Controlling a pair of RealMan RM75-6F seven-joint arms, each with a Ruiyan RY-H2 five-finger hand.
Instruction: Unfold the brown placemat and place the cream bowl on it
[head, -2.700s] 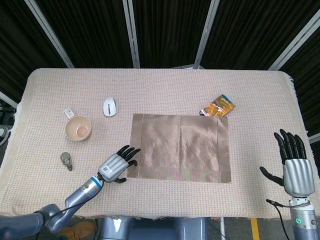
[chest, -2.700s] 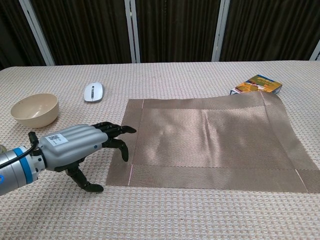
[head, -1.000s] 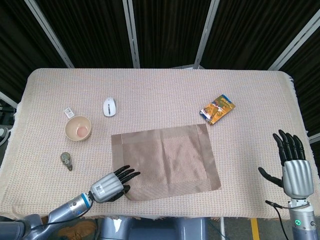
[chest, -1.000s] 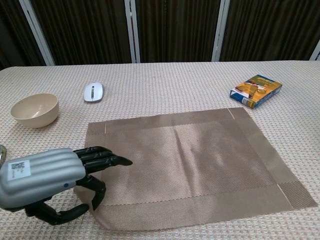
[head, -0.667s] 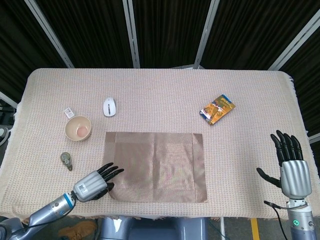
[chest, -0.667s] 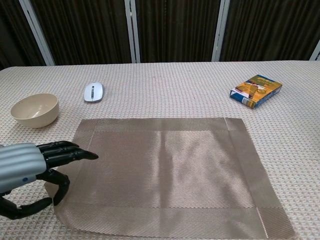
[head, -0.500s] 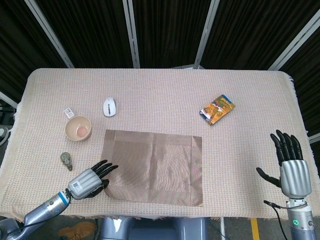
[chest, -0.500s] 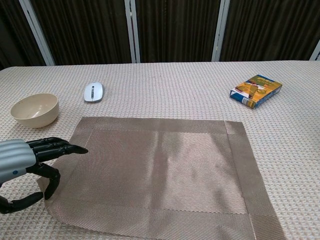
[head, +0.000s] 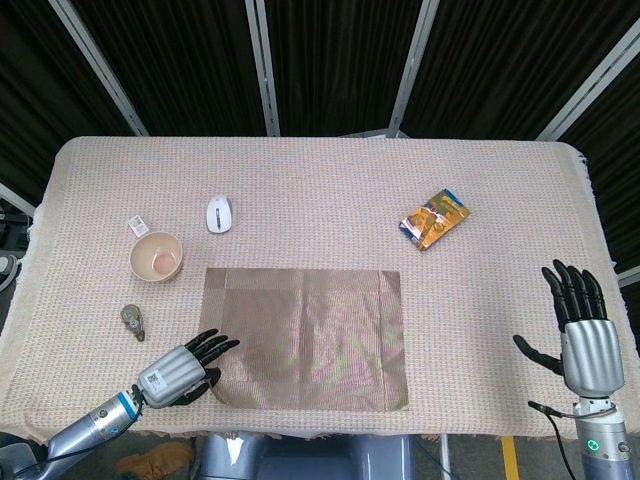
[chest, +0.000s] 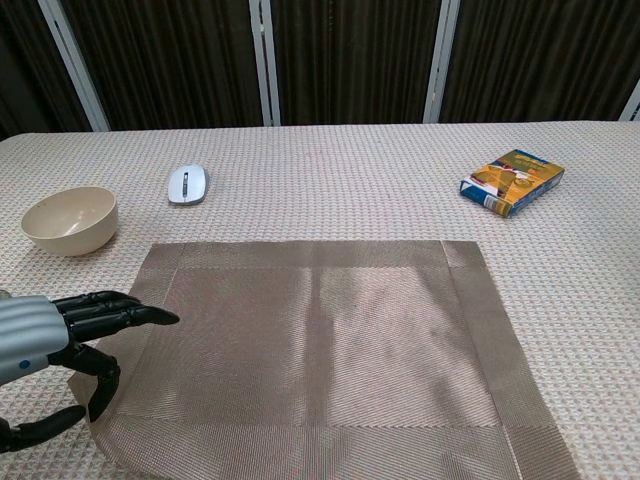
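**Left hand has dragged the mat flat toward the near edge; the bowl is not yet moved**

Left hand lies at the near left corner of the flat brown woven placemat, with its dark fingers stretched out over the mat's left border. In the chest view the thumb seems to be under or at the mat's corner, so the hand may be pinching it, but I cannot tell this for sure. The right hand is raised near the right edge of the table, fingers spread, holding nothing.

Compared with the frames from a few seconds ago, the placemat has travelled to the left and toward the near edge of the cloth-covered table. Earlier its far right corner touched the small orange printed box; now the two are well apart. The mat was rotated for a moment and is now square to the table edge again, fully open with no fold visible. The left hand has drawn back with it. The right hand has hardly moved.

So the unfolding part looks finished, in my judgement. The round cream bowl stands just beside the mat's far left corner, not on it, so placing it remains. The white computer mouse lies beyond the bowl, untouched.
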